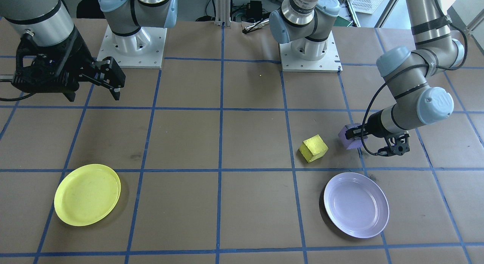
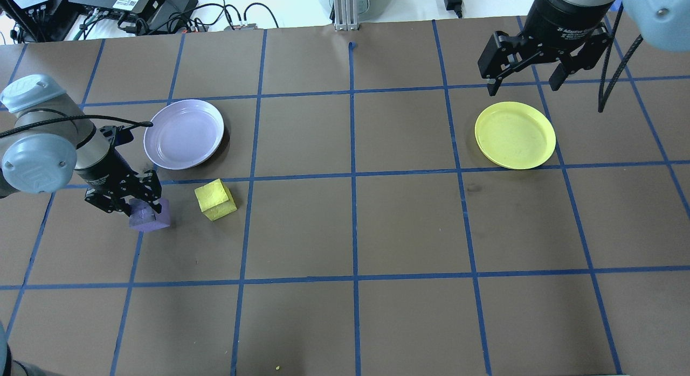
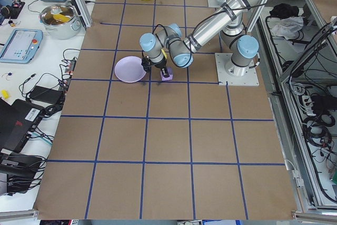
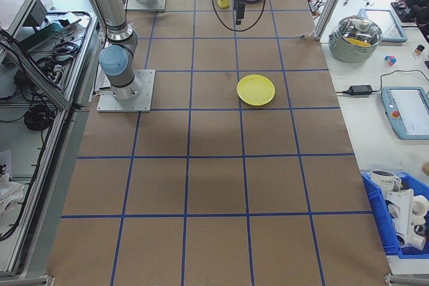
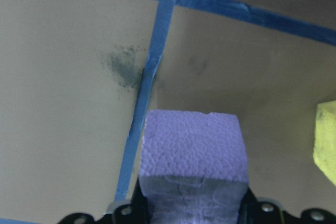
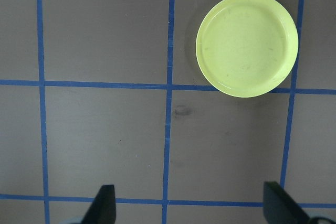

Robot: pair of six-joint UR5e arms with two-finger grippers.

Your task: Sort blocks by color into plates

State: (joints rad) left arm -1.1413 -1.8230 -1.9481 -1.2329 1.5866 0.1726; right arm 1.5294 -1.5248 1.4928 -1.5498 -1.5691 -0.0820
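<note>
My left gripper (image 2: pixel 141 202) is shut on the purple block (image 2: pixel 152 218), low over the table just in front of the lavender plate (image 2: pixel 183 133). In the left wrist view the purple block (image 5: pixel 193 148) fills the space between the jaws. The yellow block (image 2: pixel 214 199) lies on the table just to the right of it, near the lavender plate's rim. My right gripper (image 2: pixel 523 88) hangs open and empty high above the table on the near side of the yellow plate (image 2: pixel 515 134). In the right wrist view that yellow plate (image 6: pixel 247 44) is empty.
The brown table carries a grid of blue tape (image 2: pixel 353 174). The two arm bases (image 1: pixel 132 44) stand at the robot's edge. Cables and electronics (image 2: pixel 135 4) lie beyond the far edge. A pot (image 3: pixel 60 18) and tablets sit on a side bench.
</note>
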